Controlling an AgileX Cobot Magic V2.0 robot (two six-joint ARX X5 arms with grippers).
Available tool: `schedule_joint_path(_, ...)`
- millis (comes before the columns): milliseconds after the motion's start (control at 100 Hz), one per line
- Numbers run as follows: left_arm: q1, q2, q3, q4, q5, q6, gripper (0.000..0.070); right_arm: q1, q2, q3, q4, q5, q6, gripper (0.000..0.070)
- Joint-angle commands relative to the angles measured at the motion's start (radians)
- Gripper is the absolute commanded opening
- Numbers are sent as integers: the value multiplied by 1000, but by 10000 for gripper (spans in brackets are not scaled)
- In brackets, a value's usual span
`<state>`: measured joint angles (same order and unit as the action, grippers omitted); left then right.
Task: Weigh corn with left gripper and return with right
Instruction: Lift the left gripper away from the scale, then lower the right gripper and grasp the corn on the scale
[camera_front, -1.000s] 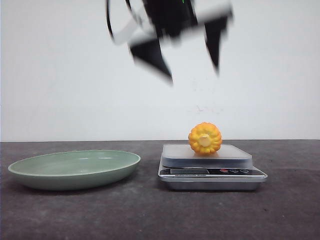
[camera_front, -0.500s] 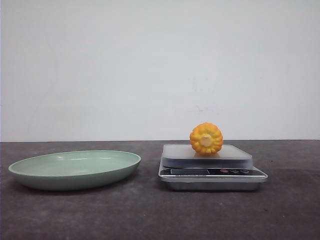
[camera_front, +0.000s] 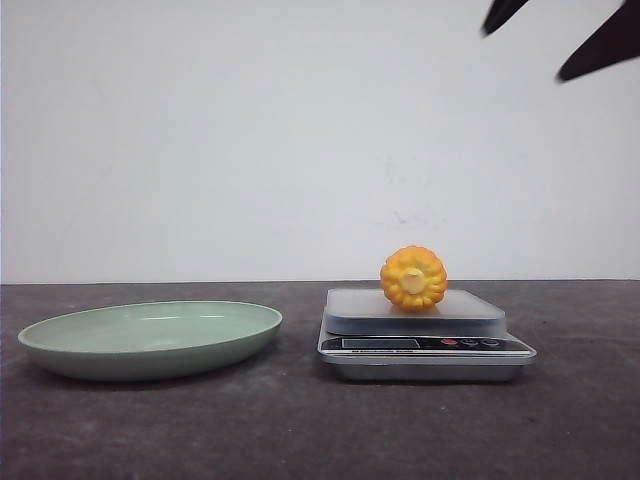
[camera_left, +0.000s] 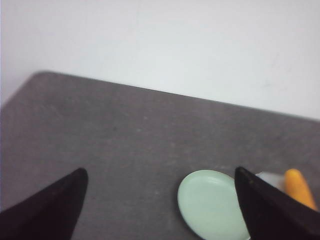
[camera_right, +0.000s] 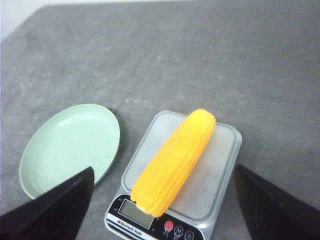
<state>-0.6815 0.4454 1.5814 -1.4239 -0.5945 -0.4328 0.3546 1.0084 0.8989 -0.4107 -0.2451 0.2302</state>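
Dark tabletop, white wall | corn lies on kitchen scale, right of centre | right gripper open above | left gripper open | likely rigid, rolls; grab mid-cob.

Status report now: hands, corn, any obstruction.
Left hand open, empty, high over the table. Right hand open, empty, above the scale. Corn lying lengthwise on the scale platform; green plate empty beside it. Nothing blocking the corn.
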Motion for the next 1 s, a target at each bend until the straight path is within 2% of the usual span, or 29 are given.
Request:
schedule_joint_path(0,1,-46,-14,-34,11,-83,544,26,59,16,36,16,0,568)
schedule_joint_path(120,26,-143,-103,-34,35,-137,544,64,167,16,98,30,23,568)
schedule_joint_path(250,79,-224,-221,-33,117,-163,544,107,286,19,147,76,30,568)
schedule_joint_path(480,186,-274,-422,12,275,-159,544,136,495,71,147,100,75,567)
schedule_joint_path(660,211,-274,-505,72,310,-131,544,136,599,118,149,129,77,554)
schedule_joint_path(730,211,-274,-511,78,310,-129,544,136,621,131,147,139,77,503)
schedule_joint_path(800,211,-274,-511,78,310,-124,544,136,631,132,148,139,77,391)
schedule_joint_path(840,211,-274,-511,78,307,-121,544,136,632,132,146,140,77,293)
schedule_joint_path(930,211,-274,-511,79,304,-114,544,143,632,132,148,141,73,1)
schedule_joint_path(990,211,-274,-511,83,304,-106,544,148,630,136,152,142,72,0)
